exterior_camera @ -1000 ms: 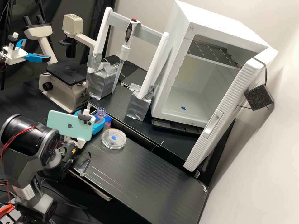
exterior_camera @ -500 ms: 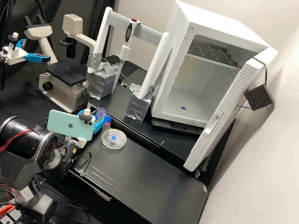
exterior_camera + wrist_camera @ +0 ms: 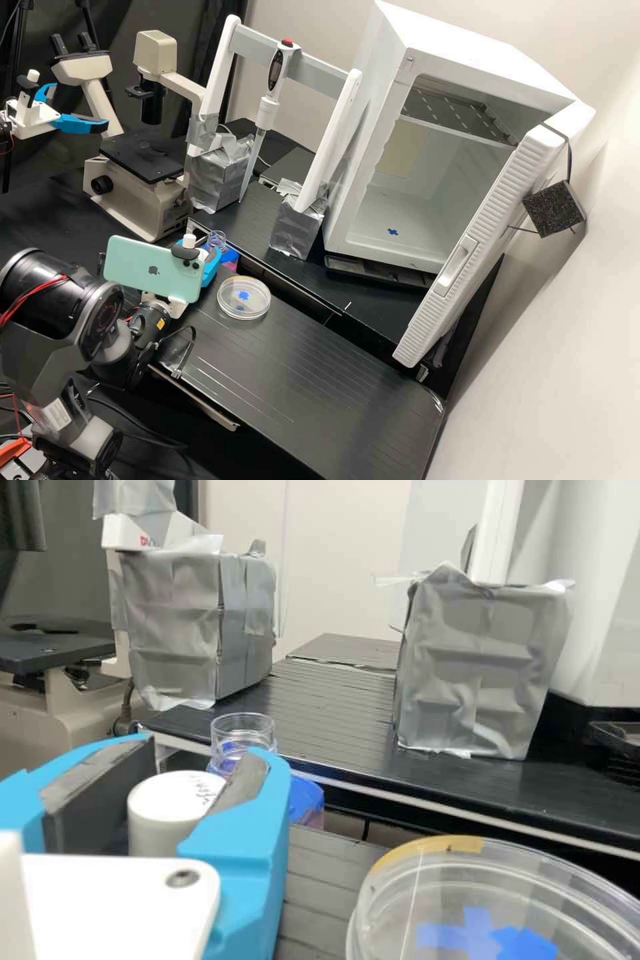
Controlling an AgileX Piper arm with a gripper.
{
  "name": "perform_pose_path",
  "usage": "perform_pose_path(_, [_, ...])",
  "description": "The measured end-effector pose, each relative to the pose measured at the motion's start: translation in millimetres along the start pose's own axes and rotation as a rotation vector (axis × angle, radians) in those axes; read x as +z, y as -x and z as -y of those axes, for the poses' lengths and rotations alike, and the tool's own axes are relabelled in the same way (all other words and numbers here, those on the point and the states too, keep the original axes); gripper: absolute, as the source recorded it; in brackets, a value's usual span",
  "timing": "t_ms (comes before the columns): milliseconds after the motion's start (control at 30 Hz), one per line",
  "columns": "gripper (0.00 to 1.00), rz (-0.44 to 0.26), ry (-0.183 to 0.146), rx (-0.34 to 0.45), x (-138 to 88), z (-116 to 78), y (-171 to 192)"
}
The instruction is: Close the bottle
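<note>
In the high view my gripper [image 3: 207,255] is low over the bench behind the teal phone, close beside the clear neck of the bottle [image 3: 216,240]. In the wrist view a white round cap [image 3: 165,810] with print on its top sits between the two blue fingers of my gripper [image 3: 212,753], which stand about a cap's width apart and look shut on it. Just beyond the fingertips is the bottle's open clear neck [image 3: 243,730], standing upright. One finger hides its lower part. Whether cap and neck touch cannot be told.
A clear lidded dish [image 3: 244,298] with a blue mark lies beside the gripper. A blue block [image 3: 305,800] adjoins the bottle. Behind stand two silver-wrapped boxes [image 3: 475,665], a pipette [image 3: 269,100], the microscope [image 3: 143,193] and the incubator with its door [image 3: 477,253] open.
The gripper and phone have shifted slightly right, with the fingers now more behind the phone. Further back, the arm has moved a little left. The bottle and dish have stayed put.
</note>
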Motion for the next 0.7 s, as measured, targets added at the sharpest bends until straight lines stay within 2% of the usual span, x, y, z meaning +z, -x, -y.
perform_pose_path(200, [0.0,0.01,0.0,0.009,2.0,-1.7,0.1])
perform_pose_path(367, [0.0,0.006,-0.018,0.035,1.6,-7.6,0.4])
perform_pose_path(700, [0.0,-0.085,-0.025,0.122,-16.6,-26.8,-9.0])
